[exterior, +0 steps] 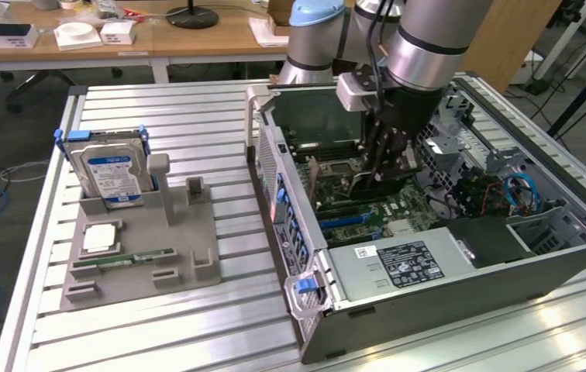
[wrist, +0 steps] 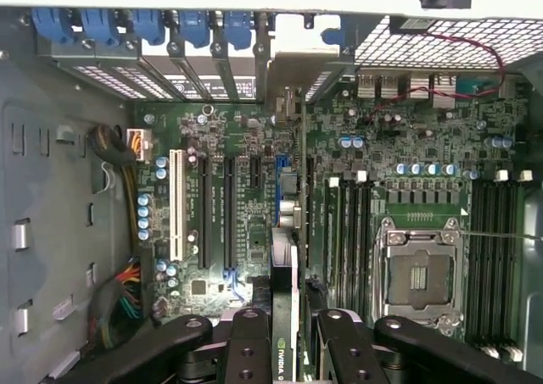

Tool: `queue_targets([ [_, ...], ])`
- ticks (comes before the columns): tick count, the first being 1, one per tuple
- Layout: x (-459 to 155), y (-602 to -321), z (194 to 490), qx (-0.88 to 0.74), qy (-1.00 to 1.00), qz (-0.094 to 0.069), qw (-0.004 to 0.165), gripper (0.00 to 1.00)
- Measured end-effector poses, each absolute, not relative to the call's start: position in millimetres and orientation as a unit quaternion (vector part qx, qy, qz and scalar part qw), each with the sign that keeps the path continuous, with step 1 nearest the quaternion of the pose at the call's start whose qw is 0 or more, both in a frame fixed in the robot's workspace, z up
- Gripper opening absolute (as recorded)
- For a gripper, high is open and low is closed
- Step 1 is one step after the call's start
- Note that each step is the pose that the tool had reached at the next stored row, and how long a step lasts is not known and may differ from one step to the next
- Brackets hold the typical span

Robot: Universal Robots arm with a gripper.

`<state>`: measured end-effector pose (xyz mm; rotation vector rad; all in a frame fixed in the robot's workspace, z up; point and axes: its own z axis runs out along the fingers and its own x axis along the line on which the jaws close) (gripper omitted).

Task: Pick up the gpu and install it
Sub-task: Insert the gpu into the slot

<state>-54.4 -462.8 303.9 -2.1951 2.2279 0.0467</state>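
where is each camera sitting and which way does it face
Exterior view: off the arm, raised, looking down at the open computer case and the gray parts holder; the arm and gripper reach into the case.
Wrist view: on the wrist, facing the motherboard; the gripper's fingers clamp the gpu.
Shared: gripper, gpu, motherboard.

Matt black tool [wrist: 284, 350], ribbed shiny metal table [exterior: 190, 325], matt grey plastic holder [exterior: 159, 263].
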Motion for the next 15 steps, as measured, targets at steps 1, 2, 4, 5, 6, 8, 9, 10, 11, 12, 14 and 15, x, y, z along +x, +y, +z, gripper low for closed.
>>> queue_targets([
  [1, -54.9, -462.8, 302.8, -0.702, 0.712, 0.015, 0.007, 0.26],
  [2, -55.3, -462.8, 301.8, -0.702, 0.712, 0.015, 0.007, 0.26],
  [4, -56.2, -462.8, 299.6, -0.702, 0.712, 0.015, 0.007, 0.26],
  [5, -56.6, -462.8, 298.6, -0.702, 0.712, 0.015, 0.007, 0.26],
  [6, -57.1, -462.8, 297.5, -0.702, 0.712, 0.015, 0.007, 0.26],
  [8, -57.9, -462.8, 295.8, -0.702, 0.712, 0.015, 0.007, 0.26],
  [9, -58.3, -462.8, 294.9, -0.702, 0.712, 0.015, 0.007, 0.26],
  [10, -58.8, -462.8, 294.0, -0.702, 0.712, 0.015, 0.007, 0.26],
  [11, -59.3, -462.8, 293.0, -0.702, 0.712, 0.015, 0.007, 0.26],
  [12, -59.8, -462.8, 292.0, -0.702, 0.712, 0.015, 0.007, 0.26],
  [14, -60.7, -462.8, 290.1, -0.702, 0.712, 0.015, 0.007, 0.26],
  [15, -61.1, -462.8, 289.2, -0.702, 0.712, 0.015, 0.007, 0.26],
])
